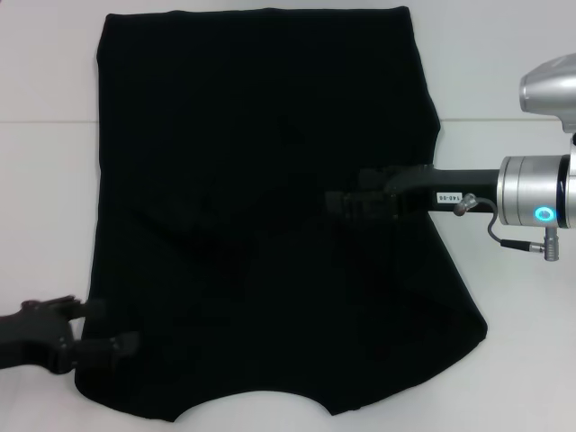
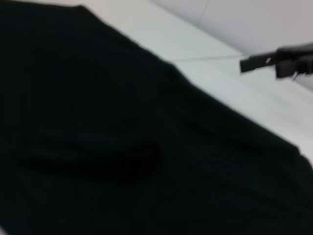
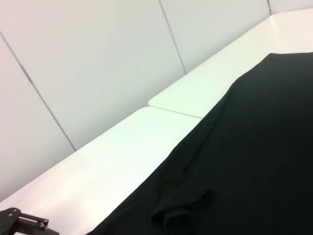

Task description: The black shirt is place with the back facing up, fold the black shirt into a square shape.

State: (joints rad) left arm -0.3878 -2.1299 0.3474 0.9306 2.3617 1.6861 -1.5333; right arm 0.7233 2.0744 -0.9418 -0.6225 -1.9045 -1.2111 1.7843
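Observation:
The black shirt lies spread flat on the white table, plain side up, with its hem at the far edge and the neckline curve at the near edge. My left gripper sits low at the shirt's near left corner, open, its fingertips both above the fabric. My right gripper reaches in from the right and hovers over the shirt's middle right; it is dark against the dark cloth. The left wrist view is filled by the shirt, with a shallow fold, and shows the right gripper farther off.
Bare white table borders the shirt on the left and right, with a seam between two tabletops. A pale panelled wall stands behind the table. The left gripper shows at the edge of the right wrist view.

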